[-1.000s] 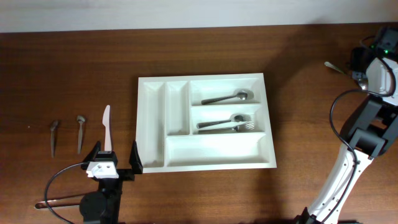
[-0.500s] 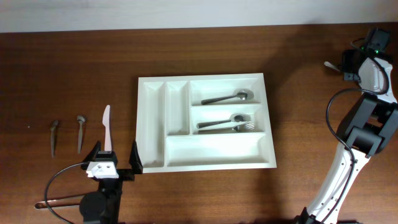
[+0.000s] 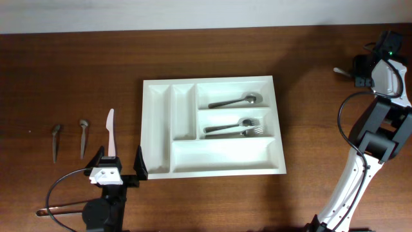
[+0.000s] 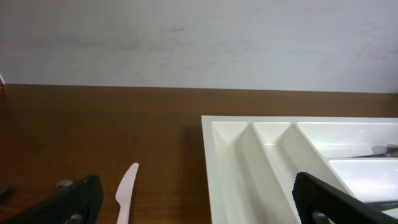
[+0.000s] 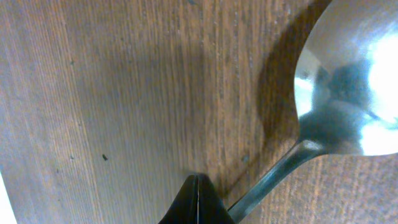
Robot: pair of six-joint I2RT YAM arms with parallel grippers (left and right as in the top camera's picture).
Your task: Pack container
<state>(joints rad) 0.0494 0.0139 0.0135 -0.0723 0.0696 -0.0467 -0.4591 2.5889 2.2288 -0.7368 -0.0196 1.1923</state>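
Note:
The white five-compartment container (image 3: 212, 82) lies mid-table; it also shows in the left wrist view (image 4: 236, 162). It holds a metal spoon (image 3: 235, 101) in the top wide compartment and forks (image 3: 235, 127) in the middle one. My left gripper (image 3: 119, 160) is open and empty at the tray's front left corner, its fingers (image 4: 199, 205) either side of a white plastic knife (image 3: 111, 132) (image 4: 126, 190). My right gripper (image 3: 358, 67) is at the far right, shut (image 5: 197, 186) and empty at the handle of a metal spoon (image 3: 340, 69) (image 5: 348, 112) lying on the wood.
Two small metal utensils (image 3: 55, 140) (image 3: 83, 135) lie on the table left of the knife. Another metal utensil (image 3: 58, 209) lies near the front edge by the left arm's base. The right arm's links (image 3: 380, 129) stand along the right edge.
My right gripper has shifted slightly left towards the spoon, whose bowl now sits a little further left. The left arm and tray have not moved.

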